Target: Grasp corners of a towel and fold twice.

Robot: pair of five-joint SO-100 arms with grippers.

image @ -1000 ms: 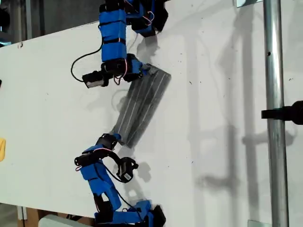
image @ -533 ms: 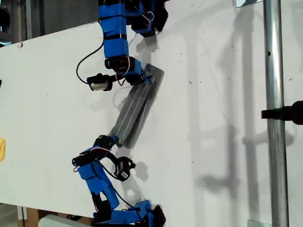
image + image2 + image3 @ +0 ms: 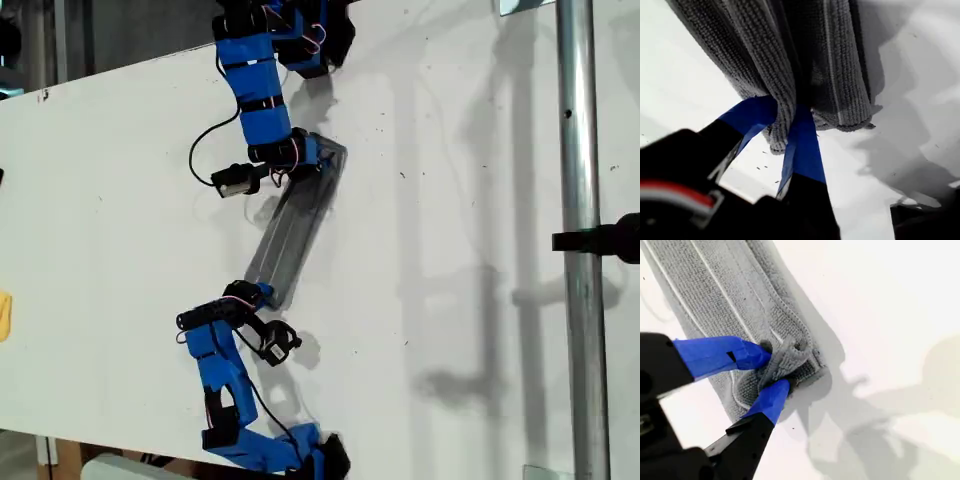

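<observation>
**Both ends pinched, fold in progress**

You have the towel (image 3: 295, 225) gathered into a narrow strip on the white table (image 3: 450, 200). In the exterior view it runs from about 1 o'clock down to 7 o'clock, with a blue arm at each end. The wrist views don't tell me which arm is which there.

My first gripper (image 3: 785, 117) has its jaws nearly together, with a thick bunch of hem squeezed between them. The cloth there hangs in rolled folds and looks raised off the table. My second gripper (image 3: 772, 372) is likewise clamped, on a crumpled wad at one of the corners (image 3: 785, 360). The strip beyond it lies flat, stripes running away from the jaws.

I judge this to be the end of a fold, and I can't say whether it's the first fold or the second. The next move calls for letting go of both ends, leaving the strip on the table. Let go gently, since the bunched grips could drag the layers askew.
</observation>
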